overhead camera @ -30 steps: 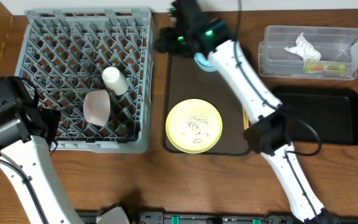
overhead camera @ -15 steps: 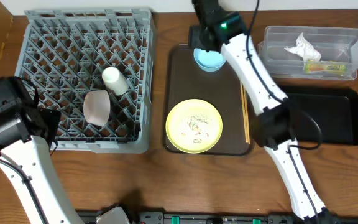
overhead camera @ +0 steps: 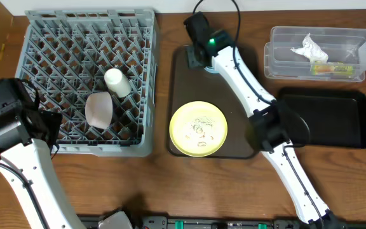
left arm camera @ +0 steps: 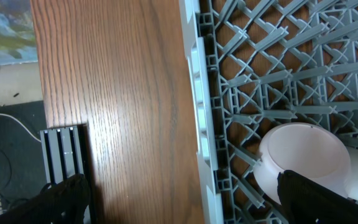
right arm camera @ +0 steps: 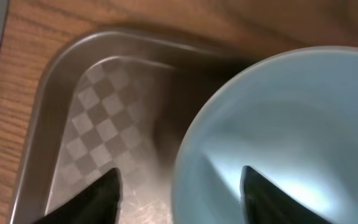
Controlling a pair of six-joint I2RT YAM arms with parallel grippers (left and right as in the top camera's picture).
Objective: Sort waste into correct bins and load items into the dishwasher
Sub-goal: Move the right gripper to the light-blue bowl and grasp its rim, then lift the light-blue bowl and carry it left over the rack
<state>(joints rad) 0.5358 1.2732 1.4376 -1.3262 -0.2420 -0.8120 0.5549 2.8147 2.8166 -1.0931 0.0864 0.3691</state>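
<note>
Wooden table (overhead camera: 157,184) carries everything. Right hand (right arm camera: 179,193) is spread, its fingers either side of the light blue bowl's (right arm camera: 278,124) rim at the far end of the brown serving tray (right arm camera: 61,93); overhead, the arm hides most of the bowl. Pale yellow plate (overhead camera: 199,128) with rice grains (overhead camera: 202,124) sits on the tray's near half. Left of the tray, the dish rack (overhead camera: 56,38) holds a white cup (overhead camera: 116,83) and white bowl (overhead camera: 98,109). Left hand (left arm camera: 188,199) is spread over the rack's edge, fingertips cut off. Right of the tray, the clear tub (overhead camera: 278,57) holds the napkin (overhead camera: 310,46) and wrapper (overhead camera: 330,67).

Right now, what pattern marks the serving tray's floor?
Checkerboard on the serving tray; clearest in right wrist view.
</note>
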